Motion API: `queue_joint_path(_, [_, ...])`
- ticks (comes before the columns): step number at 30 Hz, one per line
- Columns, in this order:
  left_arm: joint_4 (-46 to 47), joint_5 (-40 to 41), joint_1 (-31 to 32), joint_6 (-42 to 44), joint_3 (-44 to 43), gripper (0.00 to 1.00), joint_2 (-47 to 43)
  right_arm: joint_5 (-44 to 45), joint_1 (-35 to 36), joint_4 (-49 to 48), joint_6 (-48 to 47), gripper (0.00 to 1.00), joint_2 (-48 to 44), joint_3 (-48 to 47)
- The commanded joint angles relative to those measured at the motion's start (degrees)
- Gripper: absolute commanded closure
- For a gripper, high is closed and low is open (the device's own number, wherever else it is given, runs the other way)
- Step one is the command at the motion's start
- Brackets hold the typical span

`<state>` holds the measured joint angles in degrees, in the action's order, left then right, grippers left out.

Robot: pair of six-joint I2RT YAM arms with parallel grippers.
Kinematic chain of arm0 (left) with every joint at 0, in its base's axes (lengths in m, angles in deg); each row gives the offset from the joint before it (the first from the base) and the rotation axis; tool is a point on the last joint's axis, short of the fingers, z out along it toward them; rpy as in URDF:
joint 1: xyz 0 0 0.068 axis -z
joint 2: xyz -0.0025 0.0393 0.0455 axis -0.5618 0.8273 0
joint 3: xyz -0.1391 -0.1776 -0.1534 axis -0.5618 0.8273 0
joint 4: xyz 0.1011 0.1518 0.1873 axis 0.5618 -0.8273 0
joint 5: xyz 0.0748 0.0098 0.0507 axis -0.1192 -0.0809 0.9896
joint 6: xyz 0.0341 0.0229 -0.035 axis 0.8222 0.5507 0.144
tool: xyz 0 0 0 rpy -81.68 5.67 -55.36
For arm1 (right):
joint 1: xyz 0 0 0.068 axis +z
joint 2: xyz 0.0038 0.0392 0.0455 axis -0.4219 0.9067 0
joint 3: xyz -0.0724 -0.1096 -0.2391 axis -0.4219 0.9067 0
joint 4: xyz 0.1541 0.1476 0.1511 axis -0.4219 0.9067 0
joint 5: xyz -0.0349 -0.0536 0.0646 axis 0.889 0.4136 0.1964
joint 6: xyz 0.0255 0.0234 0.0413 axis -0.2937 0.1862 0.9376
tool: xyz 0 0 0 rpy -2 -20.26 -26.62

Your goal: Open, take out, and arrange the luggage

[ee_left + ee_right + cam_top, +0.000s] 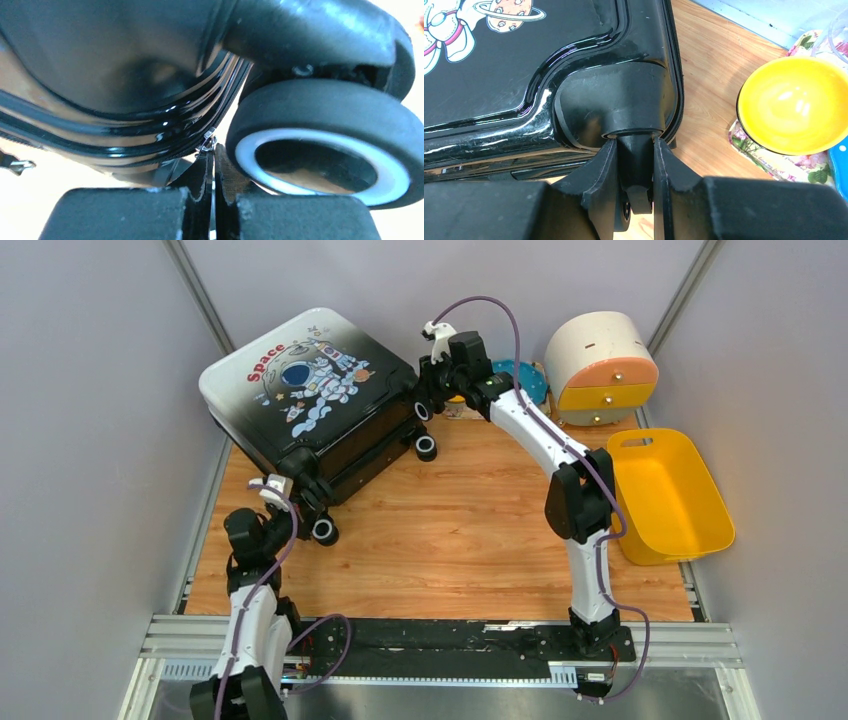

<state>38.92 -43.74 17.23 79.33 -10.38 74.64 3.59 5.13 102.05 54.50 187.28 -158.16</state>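
Observation:
The luggage (310,390), a silver-white and black hard-shell suitcase with an astronaut print, lies closed and flat at the far left of the wooden table. My left gripper (297,506) is at its near corner. In the left wrist view it (214,167) is shut on the thin metal zipper pull (207,142), next to a black wheel (325,145). My right gripper (428,390) is at the suitcase's right corner. In the right wrist view it (635,165) is shut on the black caster stem (636,150) under the wheel housing of the suitcase (499,75).
A round cream-and-orange drawer box (600,365) stands at the back right, and a yellow plastic bin (665,495) lies at the right edge. A yellow bowl (794,102) sits on a floral mat beside a blue plate (520,375), close behind my right gripper.

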Motion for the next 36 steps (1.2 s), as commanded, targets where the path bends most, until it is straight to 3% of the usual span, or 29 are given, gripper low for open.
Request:
queue_joint_path(1, [9.2,11.7,6.0,-7.7,-0.5,1.00,-1.7,-4.0,5.1,6.8,6.9,1.00,0.4,3.3])
queue_joint_path(3, [9.8,15.8,10.2,-8.0,-0.4,1.00,-1.3,-4.2,5.3,6.9,7.5,1.00,0.3,3.6])
queue_joint_path(8, [11.5,35.2,20.7,-4.7,-0.4,1.00,0.9,-5.7,6.2,6.9,9.3,1.00,-0.8,5.0])
queue_joint_path(13, [17.5,51.5,31.8,2.7,-0.4,1.00,3.2,-7.3,7.2,7.1,11.5,1.00,-1.6,6.1])
queue_joint_path(19, [27.3,46.7,36.1,10.9,1.7,1.00,6.9,-8.9,7.7,7.1,12.4,1.00,-1.8,6.4])
queue_joint_path(23, [30.0,49.6,40.1,16.8,1.1,1.00,10.1,-10.0,7.8,6.8,13.6,1.00,-2.4,7.2])
queue_joint_path(27, [28.0,55.0,40.7,14.5,-2.2,1.00,13.6,-11.5,8.1,6.2,14.4,1.00,-3.3,8.8])
queue_joint_path(32, [17.4,56.4,41.6,7.3,-9.5,1.00,17.4,-13.4,8.1,5.9,14.7,1.00,-4.4,10.8])
queue_joint_path(36, [15.6,48.1,42.2,3.7,-12.2,1.00,20.0,-14.1,8.3,3.9,14.7,1.00,-5.5,12.6])
